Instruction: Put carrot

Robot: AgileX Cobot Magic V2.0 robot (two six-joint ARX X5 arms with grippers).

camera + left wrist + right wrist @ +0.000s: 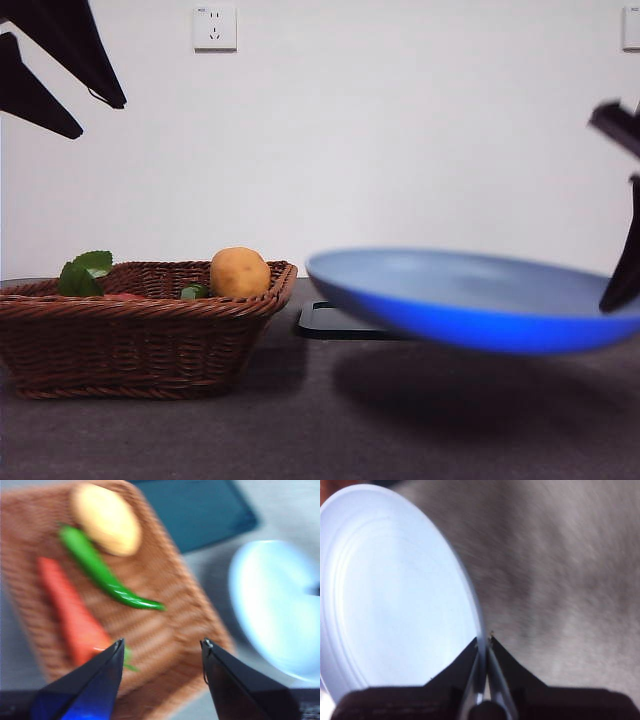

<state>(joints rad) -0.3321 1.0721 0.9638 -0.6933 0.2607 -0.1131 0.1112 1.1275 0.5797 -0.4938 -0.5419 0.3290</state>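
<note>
Gripping the blue plate [395,590] by its rim, my right gripper [484,642] has its jaws clamped together on the edge and holds the plate off the table [300,430], beside the wicker basket [130,340]. My left gripper [161,647] hangs above the basket with jaws spread apart, holding nothing. Inside the basket lie the carrot [70,615], a long green pepper [100,570] next to it, and a potato [239,272] at the end nearest the plate. Beside the basket a dark tray [330,322] lies flat.
</note>
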